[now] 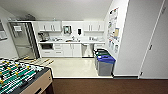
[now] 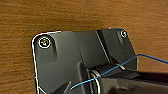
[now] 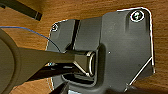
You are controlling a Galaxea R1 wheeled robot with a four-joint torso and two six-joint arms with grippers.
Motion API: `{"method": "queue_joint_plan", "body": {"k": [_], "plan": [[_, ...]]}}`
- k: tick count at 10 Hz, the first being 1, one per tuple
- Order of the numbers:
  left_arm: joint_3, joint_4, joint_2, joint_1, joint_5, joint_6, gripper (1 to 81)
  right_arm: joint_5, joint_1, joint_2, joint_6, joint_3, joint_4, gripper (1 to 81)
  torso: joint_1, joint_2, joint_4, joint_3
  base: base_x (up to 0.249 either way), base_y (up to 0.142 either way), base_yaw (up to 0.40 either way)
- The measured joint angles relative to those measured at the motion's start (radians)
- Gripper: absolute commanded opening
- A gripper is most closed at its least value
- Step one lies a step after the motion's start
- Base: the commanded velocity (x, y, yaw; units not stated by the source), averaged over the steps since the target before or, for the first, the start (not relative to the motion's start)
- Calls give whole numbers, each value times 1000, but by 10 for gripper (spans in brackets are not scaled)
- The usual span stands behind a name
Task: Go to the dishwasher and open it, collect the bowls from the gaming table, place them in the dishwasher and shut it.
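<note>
At the far end of the room, the dishwasher (image 1: pixel 87 50) sits under the kitchenette counter (image 1: pixel 72 42) between white cabinets. Its steel front looks shut. It is several metres ahead of me, across a pale floor. The gaming table, a foosball table, is at the near left; the bowls are out of view. The left wrist view looks past the robot's dark plate (image 2: pixel 75 57) at brown wood-grain floor. The right wrist view does the same past its own dark plate (image 3: pixel 117 45). How either gripper stands cannot be made out.
A green-field foosball table (image 1: pixel 17 75) fills the near left corner. A blue-lidded grey bin (image 1: pixel 105 65) and a green-lidded bin (image 1: pixel 101 53) stand against the right wall. A steel fridge stands at left. Brown carpet (image 1: pixel 107 86) lies in front.
</note>
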Motion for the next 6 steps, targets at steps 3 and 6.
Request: {"method": "queue_joint_plan", "body": {"k": [3,6], "plan": [[1,0,0,0,0,0,811,0,0,4,0,-4,1,811,0,0,0,0,191,0,0],[2,0,0,0,0,0,811,1,0,10,0,-14,1,811,1,0,0,0,191,0,0]]}}
